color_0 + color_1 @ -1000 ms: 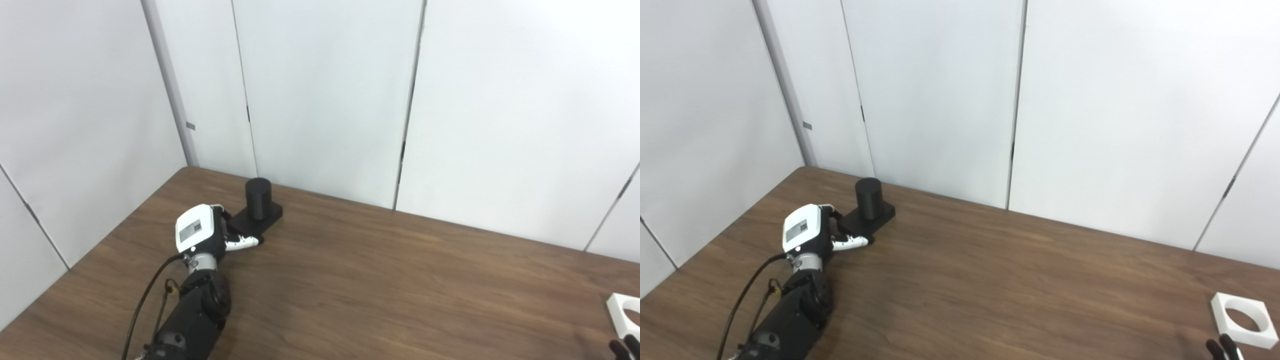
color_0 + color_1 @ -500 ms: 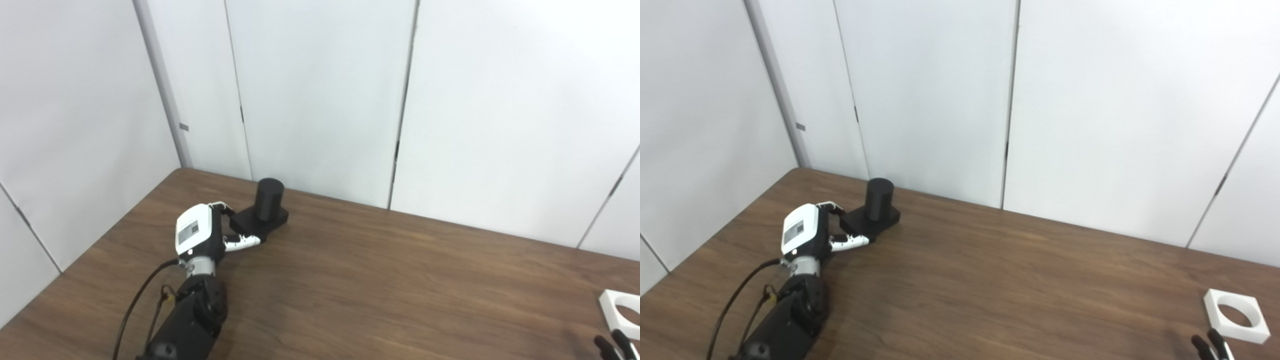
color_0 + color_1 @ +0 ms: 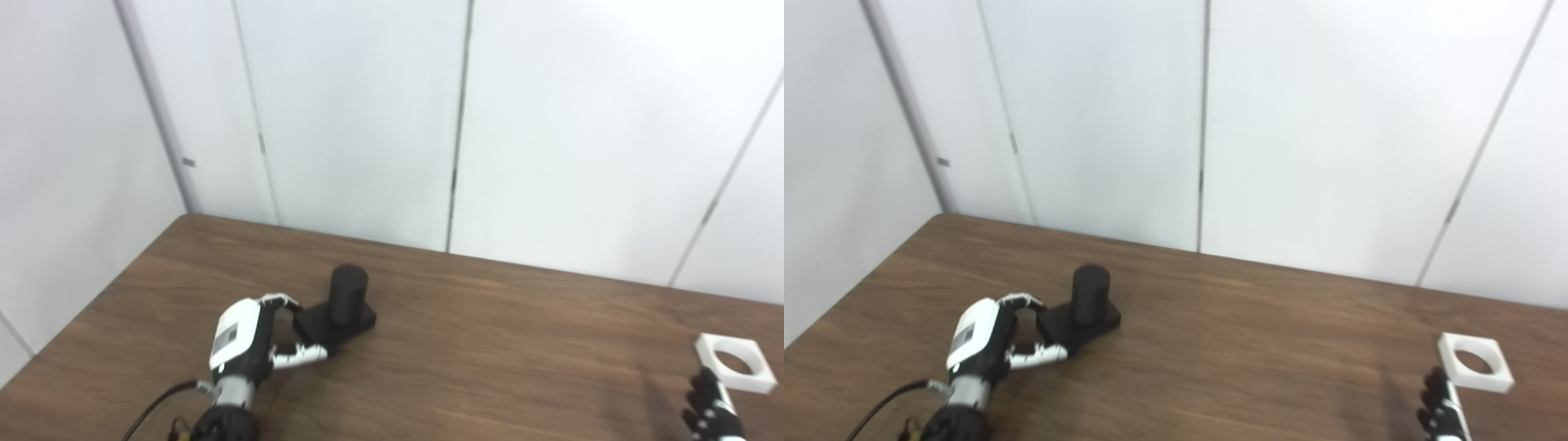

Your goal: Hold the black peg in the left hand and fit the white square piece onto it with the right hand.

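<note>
The black peg (image 3: 348, 295) is a short upright cylinder on an oblong black base, at the left of the brown table (image 3: 490, 349). My left hand (image 3: 245, 337) is shut on the near left corner of that base, fingers over the top and thumb along the front edge. The white square piece (image 3: 1482, 383), with a round hole through it, lies flat near the table's right edge. Just in front of it my right hand (image 3: 1442, 407) pokes up from the bottom edge. Its dark fingers are stretched out and hold nothing; their tips reach the piece's near left edge.
White wall panels (image 3: 367, 122) close off the table's back and left sides. A black cable (image 3: 153, 413) runs along my left forearm. A wide stretch of bare wood lies between the peg and the white piece.
The camera has shifted. My left hand has drawn the peg away from the back corner, nearer and to the right. My right hand has risen further into view toward the white piece.
</note>
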Tool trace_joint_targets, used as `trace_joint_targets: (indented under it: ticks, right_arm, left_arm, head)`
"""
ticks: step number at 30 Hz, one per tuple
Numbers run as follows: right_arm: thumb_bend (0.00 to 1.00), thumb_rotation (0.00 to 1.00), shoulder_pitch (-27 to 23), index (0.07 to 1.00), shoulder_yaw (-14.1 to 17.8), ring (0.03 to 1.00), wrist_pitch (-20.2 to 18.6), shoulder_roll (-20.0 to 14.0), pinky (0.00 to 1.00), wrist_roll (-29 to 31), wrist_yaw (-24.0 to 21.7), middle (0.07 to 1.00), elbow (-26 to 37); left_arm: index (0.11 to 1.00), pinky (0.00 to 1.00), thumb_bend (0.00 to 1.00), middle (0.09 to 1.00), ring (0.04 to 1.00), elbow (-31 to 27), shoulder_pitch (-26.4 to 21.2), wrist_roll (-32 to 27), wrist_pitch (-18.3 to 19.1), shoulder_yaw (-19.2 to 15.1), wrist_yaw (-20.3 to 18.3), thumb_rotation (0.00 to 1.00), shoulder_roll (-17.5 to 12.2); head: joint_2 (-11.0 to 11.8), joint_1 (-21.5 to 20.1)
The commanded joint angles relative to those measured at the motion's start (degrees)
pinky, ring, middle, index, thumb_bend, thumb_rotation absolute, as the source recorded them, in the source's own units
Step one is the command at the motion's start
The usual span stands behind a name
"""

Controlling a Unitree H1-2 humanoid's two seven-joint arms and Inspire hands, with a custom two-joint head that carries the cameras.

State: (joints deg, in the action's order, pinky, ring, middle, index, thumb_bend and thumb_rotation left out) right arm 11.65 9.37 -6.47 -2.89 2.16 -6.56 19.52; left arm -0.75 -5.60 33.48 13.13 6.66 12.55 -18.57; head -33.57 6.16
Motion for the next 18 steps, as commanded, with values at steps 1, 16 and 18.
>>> trace_joint_targets:
  ticks: [1,16,18]
  right_arm:
    - [0.6,1.0,9.0,1.0,-0.9,1.0,-0.6,1.5,1.0,0.6,0.9,1.0,3.8]
    - [0.49,1.0,7.7,1.0,-3.8,1.0,-7.3,2.2,1.0,-2.5,3.9,0.969,9.6]
    - [0.48,1.0,7.5,1.0,-4.1,1.0,-7.5,2.3,1.0,-2.4,4.2,0.967,9.7]
  left_arm:
    - [0.487,0.69,0.51,0.76,0.795,-6.2,1.4,-0.4,-0.4,0.8,-3.0,0.05,-0.1]
    - [0.486,0.72,0.51,0.776,0.818,-15.9,10.2,-10.7,-8.9,6.4,-20.1,0.05,-2.9]
    - [0.486,0.74,0.51,0.778,0.827,-16.2,10.5,-11.0,-9.0,7.1,-21.5,0.05,-3.4]
  head:
    - [-0.4,-0.4]
    - [-10.1,-8.2]
    - [-11.0,-9.2]
